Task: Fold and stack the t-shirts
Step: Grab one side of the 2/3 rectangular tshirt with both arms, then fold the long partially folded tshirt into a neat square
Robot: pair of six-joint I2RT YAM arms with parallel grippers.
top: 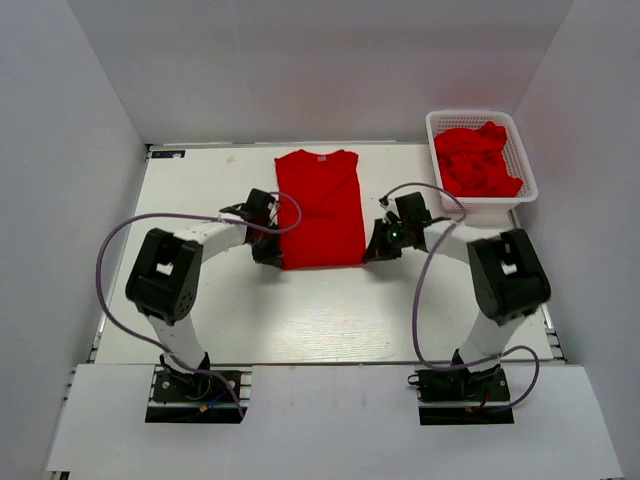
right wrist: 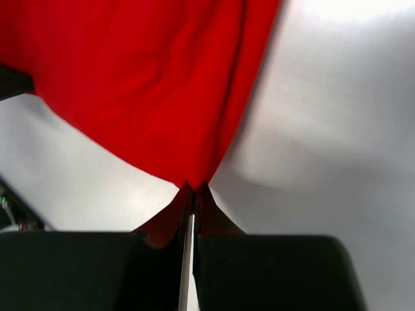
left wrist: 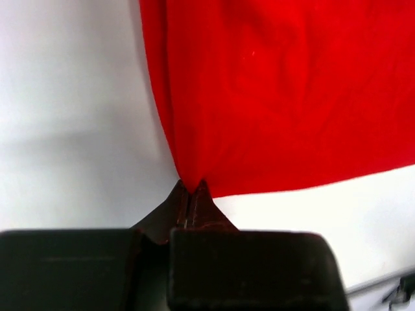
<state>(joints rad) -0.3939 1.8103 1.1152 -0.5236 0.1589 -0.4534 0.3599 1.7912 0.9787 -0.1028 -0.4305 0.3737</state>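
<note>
One red t-shirt lies flat on the white table, its sleeves folded in so it forms a long rectangle with the collar at the far end. My left gripper is shut on its near left corner. In the left wrist view the red cloth runs up from the pinched tips of that gripper. On the near right corner my right gripper is shut as well. The right wrist view shows the cloth caught between the closed tips of the right gripper. More red t-shirts lie crumpled in the basket.
The white mesh basket stands at the far right of the table, close to the right wall. White walls close in the table on the left, back and right. Purple cables loop off both arms over the table.
</note>
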